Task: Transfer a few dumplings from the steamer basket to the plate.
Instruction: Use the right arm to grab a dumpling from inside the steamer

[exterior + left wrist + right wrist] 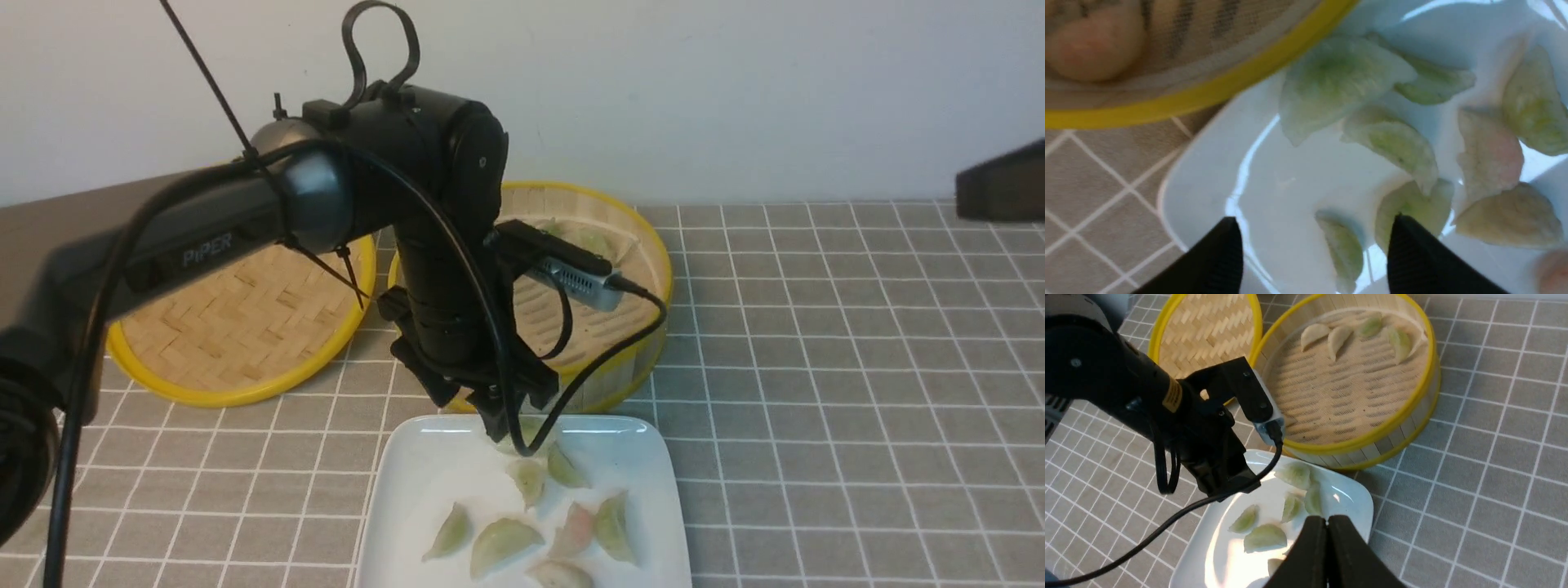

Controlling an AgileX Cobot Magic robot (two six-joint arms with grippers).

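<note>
**Left jaws open over plate; next dumplings at steamer's far wall**

Left jaws stand apart and empty, low over the plate's (433, 474) far edge, lower centre of the front view. Right jaws are pressed shut on nothing. Several dumplings (506, 543) lie on the plate. At least four more (1339, 337) line the steamer's (1339, 396) far wall, upper centre, straight beyond the nearer left arm (441, 269). Their long axes roughly follow the wall, with bare floor before them.

The left gripper (1312, 232) hangs over the plate (1208, 188), its two black fingertips (1220, 257) well apart with nothing clamped between them. Pale green and pinkish dumplings (1388, 143) lie on the glossy white surface, several touching; one green dumpling (1343, 245) shows in the gap. The yellow-rimmed steamer basket (1216, 90) stands just beside the plate on a grey checked cloth (1094, 188).
</note>
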